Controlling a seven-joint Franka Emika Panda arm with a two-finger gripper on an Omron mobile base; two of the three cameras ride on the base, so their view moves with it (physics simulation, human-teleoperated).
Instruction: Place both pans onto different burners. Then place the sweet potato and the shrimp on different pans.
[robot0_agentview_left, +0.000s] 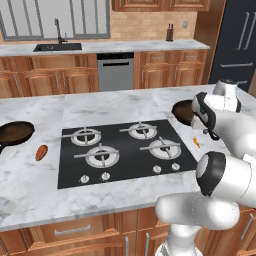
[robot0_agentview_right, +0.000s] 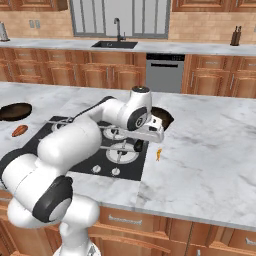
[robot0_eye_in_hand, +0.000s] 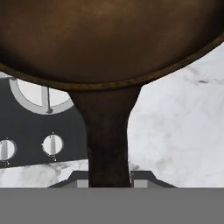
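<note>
The pincer (robot0_eye_in_hand: 109, 183) sits low over the marble desk (robot0_agentview_left: 40, 195) at the right edge of the black cooktop (robot0_agentview_left: 70, 175), and in the hand view its two fingertips (robot0_eye_in_hand: 78, 181) stand on either side of a pan's dark handle (robot0_eye_in_hand: 107, 140), right against it; they look closed on the handle, though only the very tips show. That right pan (robot0_agentview_left: 181, 111) lies on the desk just beyond the cooktop's right side, partly hidden behind the arm in both base views, and its brown bowl lies above the handle in the hand view. The left pan (robot0_agentview_left: 15, 132) rests on the desk well to the left of the cooktop, its handle pointing toward the front-left. The sweet potato (robot0_agentview_left: 41, 152) lies on the marble just in front of that pan and left of the cooktop, apart from both. The shrimp (robot0_agentview_left: 196, 142) lies on the desk just right of the cooktop, near the front right burner (robot0_agentview_left: 164, 147) and in front of the right pan. All four burners are bare, including the front left burner (robot0_agentview_left: 101, 155). Small white knobs (robot0_agentview_left: 105, 176) line the cooktop's front edge
</note>
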